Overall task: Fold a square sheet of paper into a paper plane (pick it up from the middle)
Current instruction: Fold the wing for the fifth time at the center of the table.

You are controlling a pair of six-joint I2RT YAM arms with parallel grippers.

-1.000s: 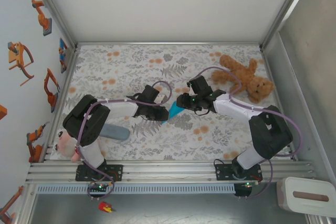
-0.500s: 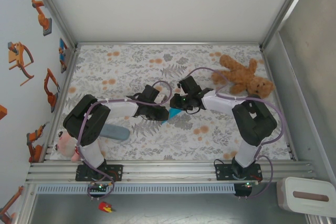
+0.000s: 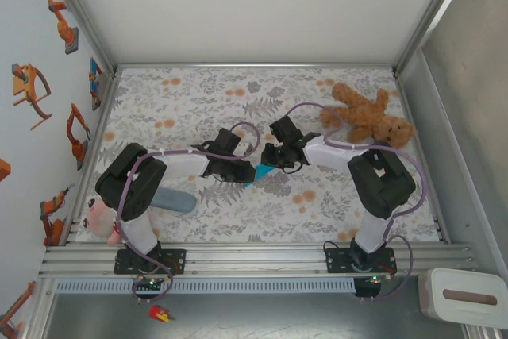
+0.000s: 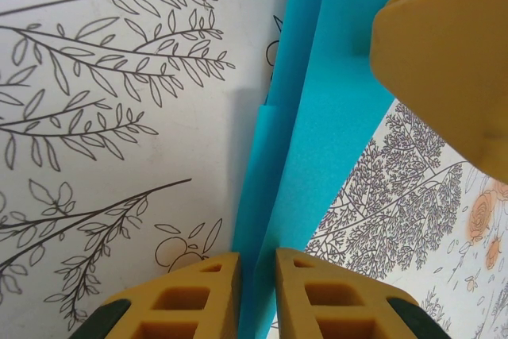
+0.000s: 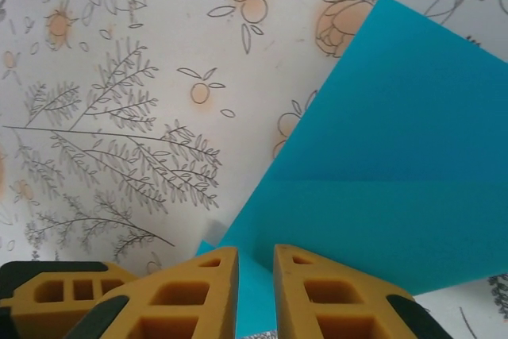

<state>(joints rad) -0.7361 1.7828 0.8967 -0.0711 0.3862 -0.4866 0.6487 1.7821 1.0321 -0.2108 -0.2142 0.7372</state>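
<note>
Folded paper [image 3: 263, 169] at middle of worktop [image 3: 190, 97], left jaws part open at one end, right jaws, wider a second ago, now part open at the other edge, right arm [image 3: 329, 148] swung in leftward, bear [image 3: 369, 121] beyond.

L hand [image 4: 255, 266], R hand [image 5: 255, 258] both part open.

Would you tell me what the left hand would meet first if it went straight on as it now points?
Probably a yellow finger of the right hand, just ahead and slightly to one side, over the turquoise paper at the left hand's fingers. Depth is unclear, so it may pass beside it.
</note>
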